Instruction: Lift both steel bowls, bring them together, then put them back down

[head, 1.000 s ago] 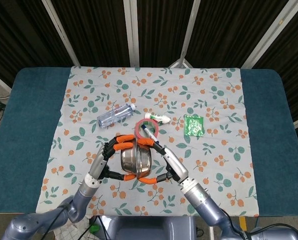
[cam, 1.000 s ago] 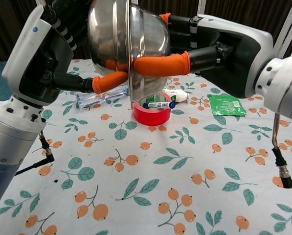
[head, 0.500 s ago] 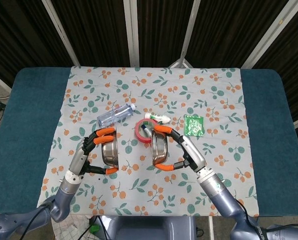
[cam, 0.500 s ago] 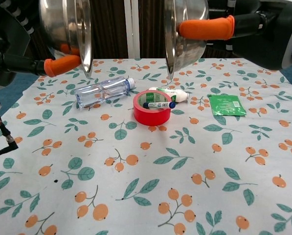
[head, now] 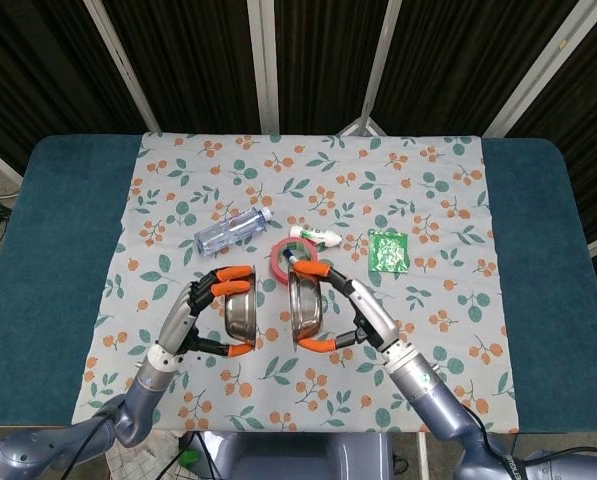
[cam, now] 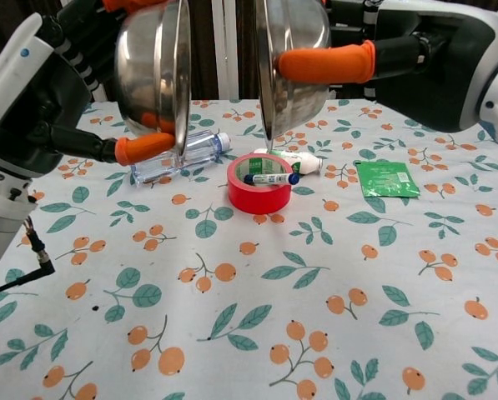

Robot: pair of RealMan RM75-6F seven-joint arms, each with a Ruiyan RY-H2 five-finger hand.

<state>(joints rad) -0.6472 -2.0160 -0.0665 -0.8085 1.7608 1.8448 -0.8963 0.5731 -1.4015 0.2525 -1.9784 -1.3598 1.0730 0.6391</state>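
Two steel bowls hang in the air on edge, their open sides facing each other across a narrow gap. My left hand [head: 200, 312] [cam: 52, 92] grips the left steel bowl [head: 241, 313] [cam: 151, 79] with orange-tipped fingers above and below its rim. The right steel bowl [head: 303, 305] [cam: 292, 58] is held the same way by my right hand [head: 358, 312] [cam: 399, 54]. In the chest view both bowls are well above the floral cloth [cam: 257, 317]. The rims do not touch.
On the cloth behind the bowls lie a clear plastic bottle [head: 233, 231] [cam: 178, 157], a red tape roll [head: 281, 260] [cam: 259, 185] with a blue marker [cam: 270, 177] on it, a white tube [head: 316, 236] and a green packet [head: 387, 250] [cam: 385, 178].
A second ago the bowls were pressed together. Half a second ago they were pulled wide apart. Now both hands have moved them inward again, leaving a small gap.
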